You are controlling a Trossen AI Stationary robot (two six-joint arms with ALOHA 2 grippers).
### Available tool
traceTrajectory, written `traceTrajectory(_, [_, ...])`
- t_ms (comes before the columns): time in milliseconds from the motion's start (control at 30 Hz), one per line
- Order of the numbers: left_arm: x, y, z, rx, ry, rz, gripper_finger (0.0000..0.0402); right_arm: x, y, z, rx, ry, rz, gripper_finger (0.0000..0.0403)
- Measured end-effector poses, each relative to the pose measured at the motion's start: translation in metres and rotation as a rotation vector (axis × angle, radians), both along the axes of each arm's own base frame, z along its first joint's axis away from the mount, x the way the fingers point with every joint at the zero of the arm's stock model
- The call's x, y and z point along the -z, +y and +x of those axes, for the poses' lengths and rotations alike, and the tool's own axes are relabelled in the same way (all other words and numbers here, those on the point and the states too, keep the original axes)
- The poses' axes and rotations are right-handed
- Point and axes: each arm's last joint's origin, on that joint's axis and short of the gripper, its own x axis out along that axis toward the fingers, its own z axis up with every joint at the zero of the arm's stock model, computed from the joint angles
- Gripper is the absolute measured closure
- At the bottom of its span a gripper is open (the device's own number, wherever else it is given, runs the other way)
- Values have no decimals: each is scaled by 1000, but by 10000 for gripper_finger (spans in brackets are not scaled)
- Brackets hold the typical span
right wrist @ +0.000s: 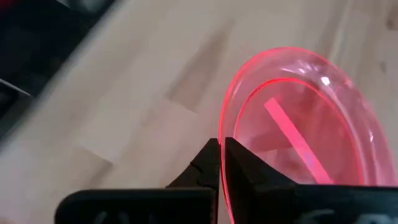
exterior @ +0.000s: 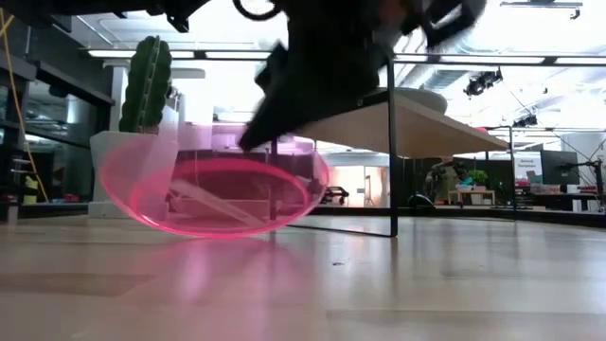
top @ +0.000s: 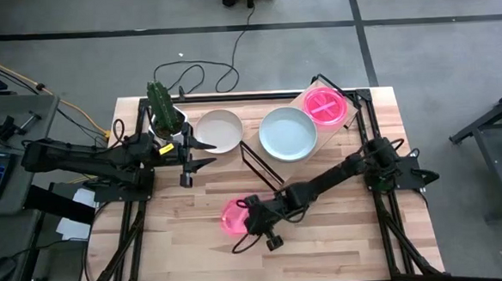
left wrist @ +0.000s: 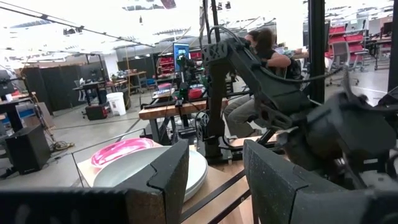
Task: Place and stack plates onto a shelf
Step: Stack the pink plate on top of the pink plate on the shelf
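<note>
On the shelf (top: pixel 300 99) sit a pink plate (top: pixel 326 105) and a pale plate (top: pixel 288 133). Down on the table (top: pixel 342 239), the right gripper (top: pixel 248 211) pinches the rim of another pink plate (top: pixel 234 218). The left gripper (top: pixel 202 153), fingers apart, waits near the cream plate (top: pixel 219 130).

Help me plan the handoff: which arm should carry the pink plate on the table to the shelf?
Right. The right gripper is shut on the pink plate's rim; the left gripper sits open by the cream plate.
</note>
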Motion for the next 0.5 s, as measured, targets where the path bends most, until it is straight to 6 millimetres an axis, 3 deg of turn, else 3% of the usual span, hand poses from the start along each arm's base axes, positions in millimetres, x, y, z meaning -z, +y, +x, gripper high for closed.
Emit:
traceTrajectory(167, [0, 0, 0, 0, 0, 0, 259, -24, -1, 3, -87, -99, 133, 403])
traceTrajectory(400, [0, 0, 0, 0, 0, 0, 259, -54, -2, -4, -122, -164, 182, 403])
traceTrajectory(500, [0, 0, 0, 0, 0, 0, 259, -52, -6, -7, -56, -99, 162, 403])
